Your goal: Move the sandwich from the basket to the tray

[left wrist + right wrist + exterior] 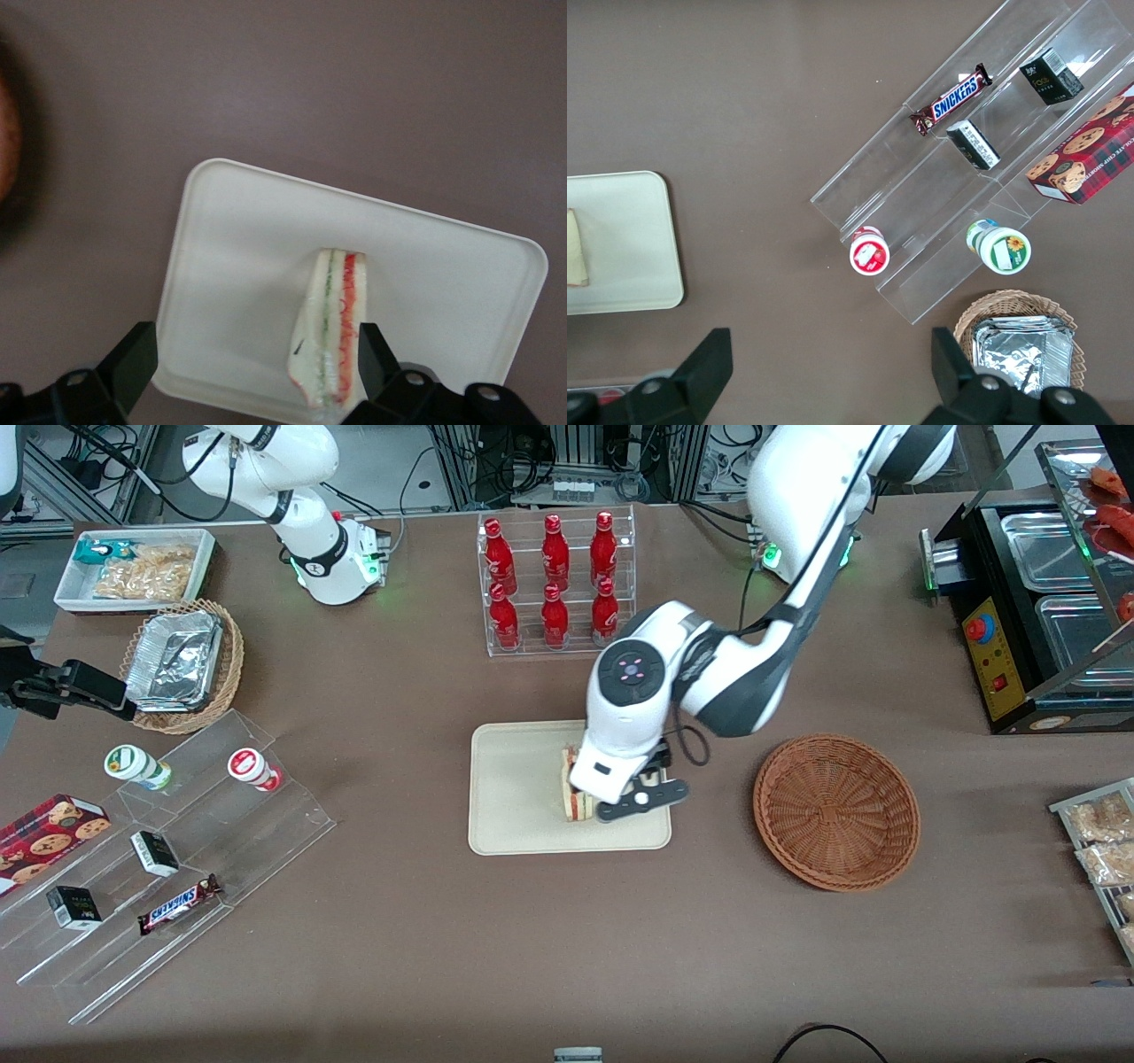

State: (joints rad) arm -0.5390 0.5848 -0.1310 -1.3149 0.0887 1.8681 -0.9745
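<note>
Release step done: on the tray, sandwich set down on edge, gripper spread wide well above it, basket empty; next, move away from the tray.

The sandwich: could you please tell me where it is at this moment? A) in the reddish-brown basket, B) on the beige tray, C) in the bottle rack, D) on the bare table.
B: the sandwich rests on the beige tray, with the left gripper open high above it, and the reddish-brown basket holds nothing.
</note>
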